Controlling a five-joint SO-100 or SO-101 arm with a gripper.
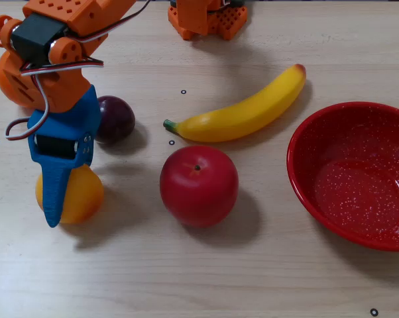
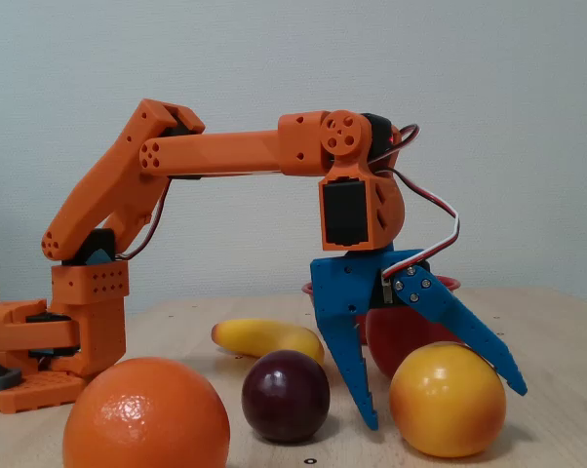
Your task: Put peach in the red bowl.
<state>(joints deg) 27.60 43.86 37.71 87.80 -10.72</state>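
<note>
The yellow-orange peach (image 1: 80, 193) (image 2: 448, 400) lies on the table at the left of the top-down fixed view. My blue gripper (image 1: 57, 192) (image 2: 445, 405) is open and straddles it. One finger stands just beside the peach on the arm's side. The other slants over the peach's top and far side, and I cannot tell whether it touches. The red bowl (image 1: 305, 132) sits empty at the right edge of the top-down view. In the side fixed view only a bit of the bowl's rim (image 2: 452, 284) shows behind the gripper.
A red apple (image 1: 198, 185) lies between the peach and the bowl, with a banana (image 1: 242, 112) behind it. A dark plum (image 1: 116, 119) (image 2: 285, 395) sits close beside the gripper. An orange (image 2: 142, 414) is nearest the side camera. The arm's base (image 2: 79, 322) stands at the back.
</note>
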